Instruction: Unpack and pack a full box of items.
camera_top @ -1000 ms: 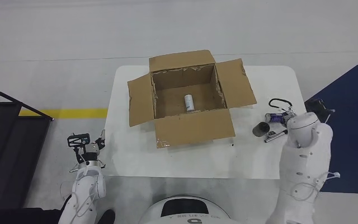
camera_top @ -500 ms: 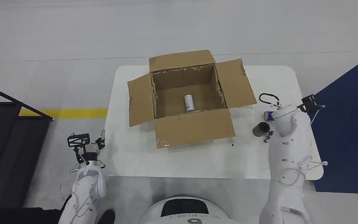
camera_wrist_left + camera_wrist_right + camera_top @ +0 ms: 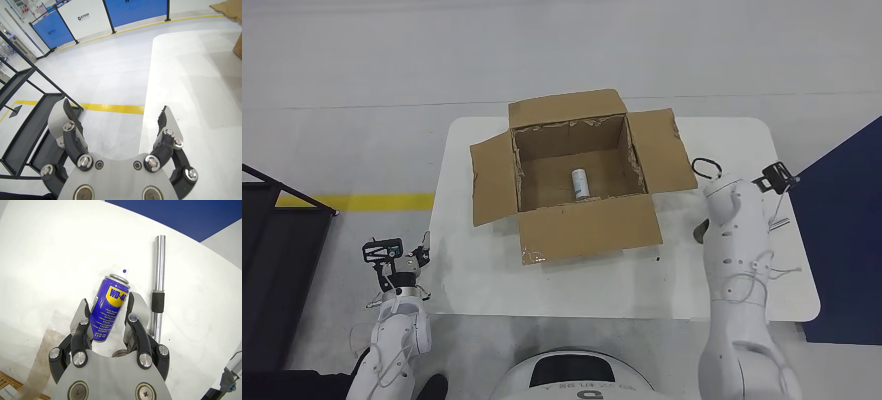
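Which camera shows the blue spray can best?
The right wrist view: the spray can sits close up in the right gripper. In the top view the right arm covers its spot; the left wrist view faces the floor.

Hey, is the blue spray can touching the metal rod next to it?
Apart. The right wrist view shows a strip of bare white table between the can and the rod near the can's top.
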Robot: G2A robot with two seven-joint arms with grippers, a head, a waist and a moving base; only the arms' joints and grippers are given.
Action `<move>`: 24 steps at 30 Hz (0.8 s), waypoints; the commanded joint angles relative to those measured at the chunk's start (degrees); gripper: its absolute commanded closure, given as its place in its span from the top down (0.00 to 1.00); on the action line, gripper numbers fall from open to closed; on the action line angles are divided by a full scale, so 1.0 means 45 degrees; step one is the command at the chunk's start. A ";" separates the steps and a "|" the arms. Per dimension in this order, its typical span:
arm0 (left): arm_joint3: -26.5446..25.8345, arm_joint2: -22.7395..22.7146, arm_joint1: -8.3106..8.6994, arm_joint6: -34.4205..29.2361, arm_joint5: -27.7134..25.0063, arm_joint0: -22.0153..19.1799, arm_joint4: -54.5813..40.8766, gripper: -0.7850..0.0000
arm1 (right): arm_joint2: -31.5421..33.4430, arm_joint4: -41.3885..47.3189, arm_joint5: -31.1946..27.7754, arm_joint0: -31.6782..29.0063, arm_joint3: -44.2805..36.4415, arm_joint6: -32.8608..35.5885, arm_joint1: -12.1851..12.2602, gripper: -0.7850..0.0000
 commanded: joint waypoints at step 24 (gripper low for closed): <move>0.0000 0.0000 0.0000 0.0000 0.0000 0.0000 0.0000 1.00 | 0.2133 0.3368 -0.0904 -0.1388 -0.4949 0.0795 -0.0443 0.00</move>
